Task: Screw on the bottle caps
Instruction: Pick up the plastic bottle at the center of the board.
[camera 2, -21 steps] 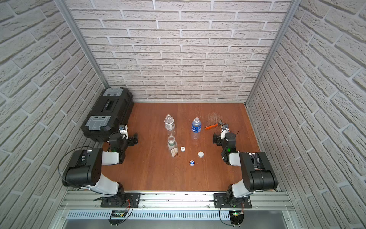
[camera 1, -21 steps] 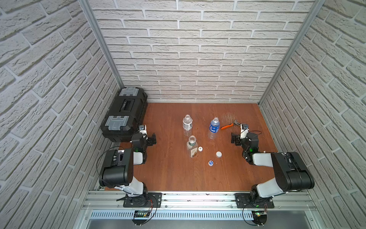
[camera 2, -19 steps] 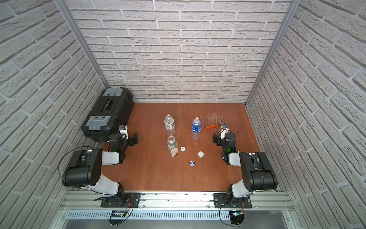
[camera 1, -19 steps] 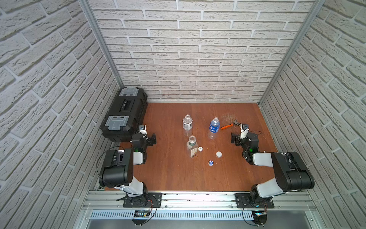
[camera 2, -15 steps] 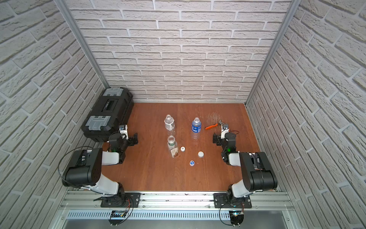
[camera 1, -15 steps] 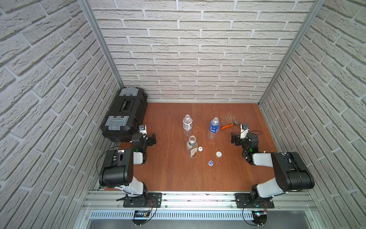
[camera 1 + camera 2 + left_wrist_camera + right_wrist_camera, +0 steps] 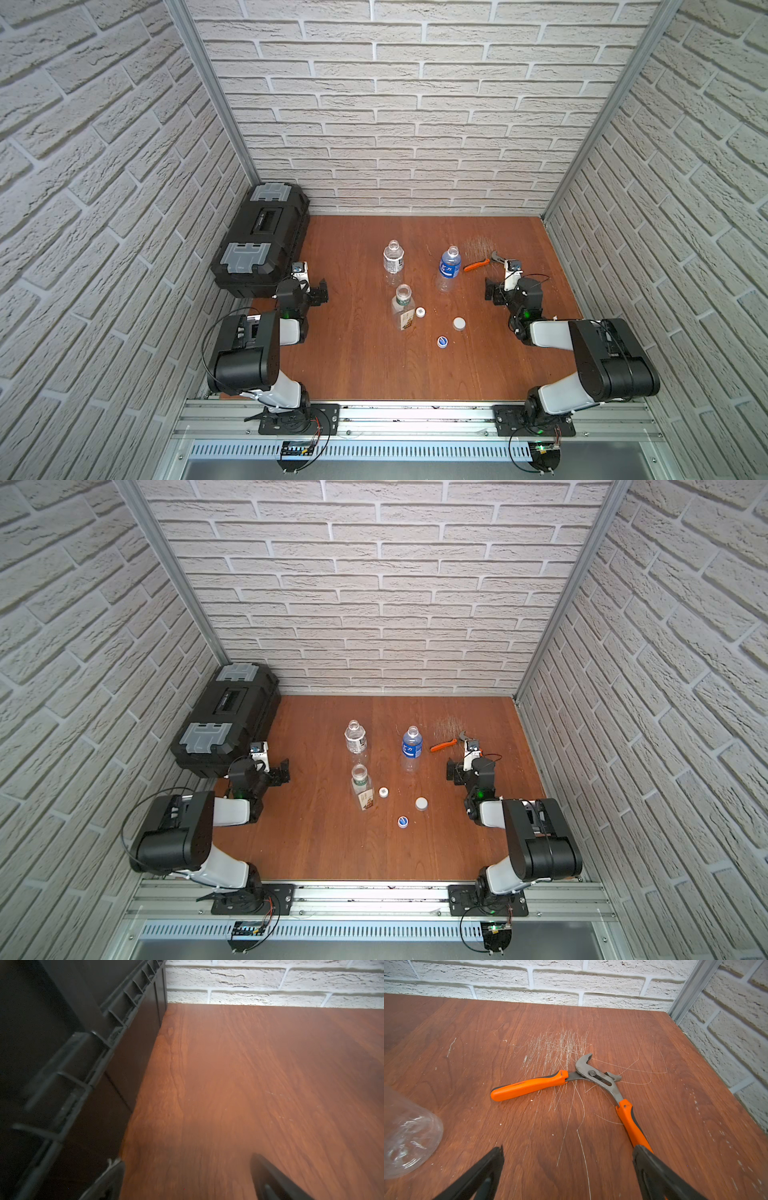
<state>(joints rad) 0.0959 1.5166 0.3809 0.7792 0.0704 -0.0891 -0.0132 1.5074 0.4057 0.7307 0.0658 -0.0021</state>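
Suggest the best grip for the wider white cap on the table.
Take the wider white cap by its side wall, straight down from above, pinching across the diameter. It lies flat on the table, low and round, clear of the blue cap, so a sideways approach would likely just push it.

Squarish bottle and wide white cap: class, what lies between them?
The small white cap, nearer the squarish bottle than the wide white cap; both top views show it.

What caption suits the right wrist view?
Open right gripper facing orange pliers on a scratched table, clear bottle alongside.
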